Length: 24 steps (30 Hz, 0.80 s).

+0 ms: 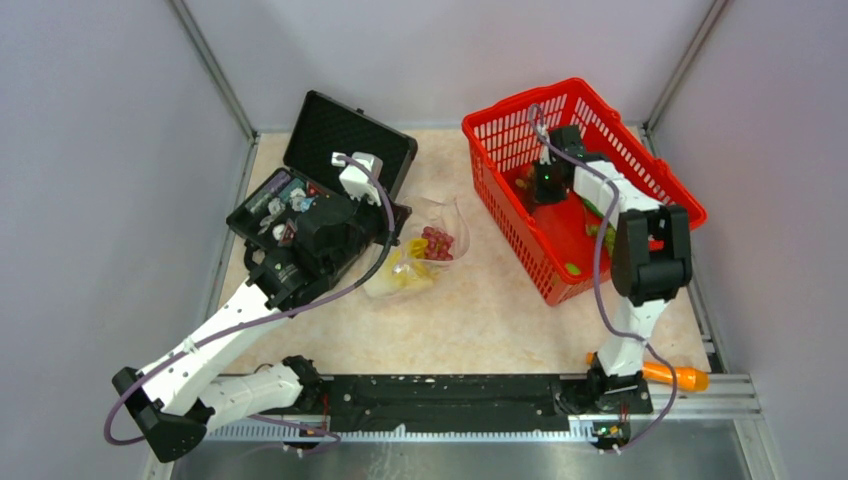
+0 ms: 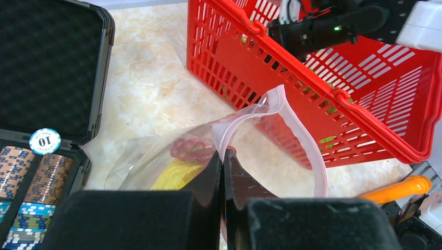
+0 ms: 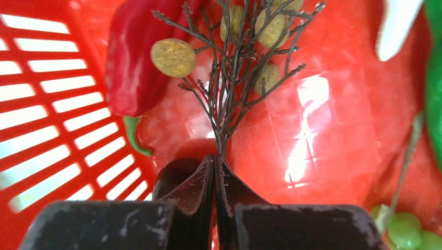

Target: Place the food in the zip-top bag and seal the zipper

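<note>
Top view: a clear crinkly zip-top bag [image 1: 415,258] lies on the beige table [image 1: 470,320] between an open black case [image 1: 345,135] on the left and a red plastic basket [image 1: 510,215] on the right. The left arm [image 1: 230,330] reaches over the case to the bag, and the right arm [image 1: 640,250] dips into the basket. Left wrist view: the left gripper [image 2: 224,165] has its fingers pressed together on the bag's mouth edge beside the pale pink zipper [image 2: 305,143]. The mouth gapes open, and red-purple grapes [image 2: 192,148] and a yellow leafy bunch [image 2: 174,176] lie inside the bag. Stacked round chips [image 2: 23,166] fill the case. Right wrist view: the right gripper [image 3: 215,162] is closed, pinching the stem of a dark branching sprig [image 3: 229,88] with round brown bits, on the basket floor. A red chilli pepper [image 3: 130,57] is just left of it, and green grapes [image 3: 412,232] are at the near right.
</note>
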{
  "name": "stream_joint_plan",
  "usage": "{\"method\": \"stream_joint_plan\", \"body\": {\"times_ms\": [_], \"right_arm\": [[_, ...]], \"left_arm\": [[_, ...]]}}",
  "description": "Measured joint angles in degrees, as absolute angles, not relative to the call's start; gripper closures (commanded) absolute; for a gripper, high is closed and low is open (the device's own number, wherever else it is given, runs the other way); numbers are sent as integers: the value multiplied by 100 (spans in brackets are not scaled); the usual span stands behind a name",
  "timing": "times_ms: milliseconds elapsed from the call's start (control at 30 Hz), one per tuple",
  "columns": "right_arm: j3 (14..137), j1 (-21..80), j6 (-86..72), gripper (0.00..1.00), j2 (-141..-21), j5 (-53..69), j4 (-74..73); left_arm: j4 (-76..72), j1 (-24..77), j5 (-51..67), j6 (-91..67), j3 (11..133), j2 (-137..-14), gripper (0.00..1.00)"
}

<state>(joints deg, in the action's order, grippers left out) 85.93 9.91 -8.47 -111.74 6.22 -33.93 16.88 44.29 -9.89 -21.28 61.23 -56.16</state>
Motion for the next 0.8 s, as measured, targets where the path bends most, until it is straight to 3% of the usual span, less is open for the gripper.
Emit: {"method": "stream_joint_plan", "body": {"times_ms": [200, 267, 300, 333, 367, 467, 800], "right_arm": [[7721, 871, -1066, 100, -9904, 412, -2718], [7456, 801, -1122, 95, -9509, 368, -2488], [7367, 768, -1144, 89, -9358, 392, -2408], [7330, 751, -1151, 73, -9264, 447, -2390], [7328, 729, -1149, 49, -9216, 545, -2373], [7472, 720, -998, 21, -9297, 1094, -2569], [7990, 891, -211, 17, -10543, 1780, -3881]], "left_arm": [[1699, 4429, -989, -2128, 6123, -5618, 100], [1702, 4429, -989, -2126, 6123, -5618, 100], [1702, 4429, -989, -2126, 6123, -5618, 100], [1702, 4429, -989, -2128, 6123, -5618, 100], [1702, 4429, -989, -2126, 6123, -5618, 100], [1699, 4429, -987, -2128, 6123, -5627, 100], [1697, 4429, -980, -2132, 6123, -5642, 100]]}}
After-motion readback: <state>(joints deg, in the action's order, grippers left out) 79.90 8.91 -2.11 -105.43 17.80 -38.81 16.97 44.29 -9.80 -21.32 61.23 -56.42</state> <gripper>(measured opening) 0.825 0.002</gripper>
